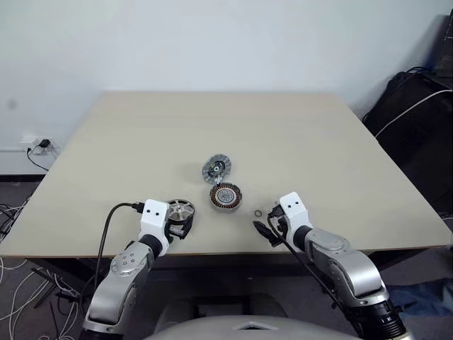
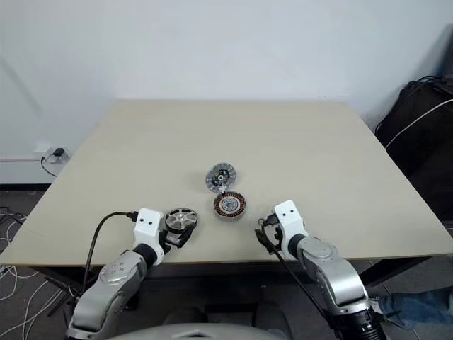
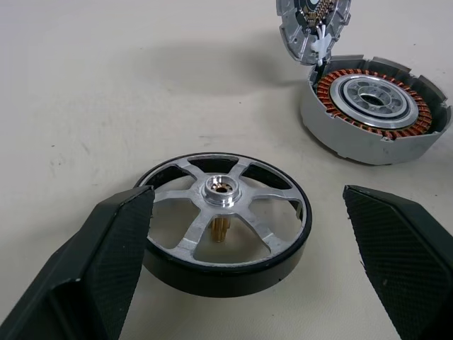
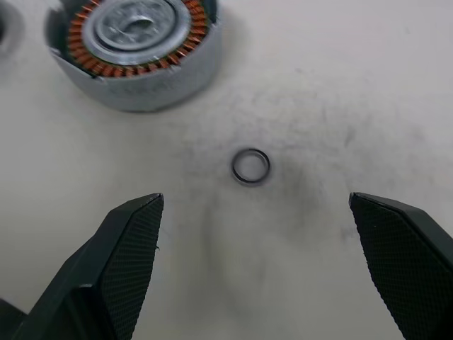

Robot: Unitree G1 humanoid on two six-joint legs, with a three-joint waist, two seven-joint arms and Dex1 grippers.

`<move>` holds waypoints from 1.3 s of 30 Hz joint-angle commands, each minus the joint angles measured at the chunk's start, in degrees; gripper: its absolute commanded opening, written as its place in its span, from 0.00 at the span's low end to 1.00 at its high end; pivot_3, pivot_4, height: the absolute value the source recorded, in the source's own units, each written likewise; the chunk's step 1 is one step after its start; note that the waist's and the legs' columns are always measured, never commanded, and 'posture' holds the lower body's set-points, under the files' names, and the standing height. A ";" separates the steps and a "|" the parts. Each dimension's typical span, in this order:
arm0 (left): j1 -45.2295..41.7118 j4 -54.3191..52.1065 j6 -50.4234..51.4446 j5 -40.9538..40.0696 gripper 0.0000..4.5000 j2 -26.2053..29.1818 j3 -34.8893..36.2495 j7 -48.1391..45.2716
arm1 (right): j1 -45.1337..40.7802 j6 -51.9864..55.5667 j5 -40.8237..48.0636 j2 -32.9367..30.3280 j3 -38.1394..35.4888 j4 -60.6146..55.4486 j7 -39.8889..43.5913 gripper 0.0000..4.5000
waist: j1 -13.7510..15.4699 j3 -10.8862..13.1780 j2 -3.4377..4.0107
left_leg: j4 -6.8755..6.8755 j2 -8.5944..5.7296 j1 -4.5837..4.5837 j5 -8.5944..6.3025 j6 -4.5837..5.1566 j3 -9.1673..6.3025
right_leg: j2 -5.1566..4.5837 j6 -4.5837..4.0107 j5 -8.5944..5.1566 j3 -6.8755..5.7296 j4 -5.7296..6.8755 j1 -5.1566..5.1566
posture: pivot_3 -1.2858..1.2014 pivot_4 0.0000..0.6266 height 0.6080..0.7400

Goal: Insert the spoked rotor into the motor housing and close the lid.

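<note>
1. The motor housing (image 1: 225, 196), a small round grey cup with a ring of copper-coloured windings around a pale metal centre, sits on the beige table (image 1: 318, 142), near the middle of its front half; it serves as the landmark here.
2. The lid (image 1: 216, 168), a flat round silver-grey disc with a dark centre, stands tilted up just behind the motor housing, its lower edge at the housing's far rim; in the left wrist view it leans open like a hinged flap, though whether it is joined to the housing I cannot tell.
3. The spoked rotor (image 3: 223, 216), a small silver metal wheel with open spokes, a central hub with a brass-coloured shaft and a black rim, lies flat on the table to the left of the motor housing and slightly nearer the front edge, apart from it.
4. The left gripper (image 3: 248, 269) has its jaws spread wide on either side of the spoked rotor; one black finger (image 3: 106, 255) is close against the rim, the other stands clear, and nothing is held.
5. A small dark ring (image 4: 250, 166) lies on the table to the right of the motor housing, apart from it.
6. The right gripper (image 4: 255, 262) is to the right of the motor housing, just in front of the small ring, its jaws wide and empty.
</note>
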 commanded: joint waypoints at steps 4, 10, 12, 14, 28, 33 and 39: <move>-0.92 -0.98 -1.36 1.49 1.00 -0.74 0.35 0.28 | -1.21 -2.11 -1.34 0.96 -1.65 -0.18 -0.95 0.99 | -0.01 0.01 0.01 | 0.00 0.00 0.00 0.00 0.00 0.00 | 0.00 0.00 0.00 0.00 0.00 0.00 | 0.52 0.00 1.00; -0.97 -0.86 -1.53 1.77 1.00 -1.07 0.47 0.09 | -1.26 -2.10 -1.93 1.33 -1.72 -0.13 -0.85 0.99 | 0.00 0.01 0.01 | 0.00 0.01 0.00 0.00 0.00 0.00 | -0.01 0.00 0.00 0.00 0.00 0.00 | 0.52 0.00 1.00; -1.05 -0.81 -1.56 1.98 1.00 -1.26 0.33 -0.10 | -1.48 -3.03 -2.27 1.91 -1.75 0.11 -1.23 0.99 | -0.01 0.01 0.01 | 0.00 0.02 0.00 0.00 0.00 0.00 | 0.00 0.00 0.00 0.00 0.00 0.00 | 0.52 0.00 1.00; -1.09 -0.78 -1.59 2.13 1.00 -1.43 0.31 -0.23 | -1.77 -4.37 -2.78 2.69 -1.57 0.64 -1.57 0.99 | -0.03 0.01 0.01 | 0.00 0.01 0.01 0.00 0.00 0.00 | 0.00 0.00 0.00 0.00 0.00 0.00 | 0.52 0.00 1.00; -1.01 -0.80 -1.95 2.92 1.00 -1.97 0.51 -0.11 | -6.70 -17.04 -8.73 8.40 2.31 14.10 -1.39 0.99 | -0.41 0.04 0.05 | -0.01 0.01 0.00 0.00 -0.01 0.00 | -0.01 0.00 0.00 0.01 0.00 -0.01 | 0.52 0.00 1.00; -0.91 -0.95 -1.94 2.95 1.00 -2.14 0.47 0.08 | -7.79 -18.71 -9.02 9.15 1.62 18.48 -1.05 0.99 | -0.54 0.08 0.11 | -0.01 0.02 0.01 0.01 -0.02 0.00 | -0.01 0.00 0.01 0.01 0.02 0.00 | 0.52 0.00 1.00; -0.76 -1.08 -1.90 3.05 1.00 -2.30 0.46 0.19 | -7.19 -18.37 -7.90 9.59 0.07 21.69 -0.09 0.99 | -0.61 0.11 0.17 | -0.01 0.02 0.00 0.01 -0.01 0.00 | -0.01 -0.01 0.01 0.02 0.02 0.00 | 0.52 0.00 1.00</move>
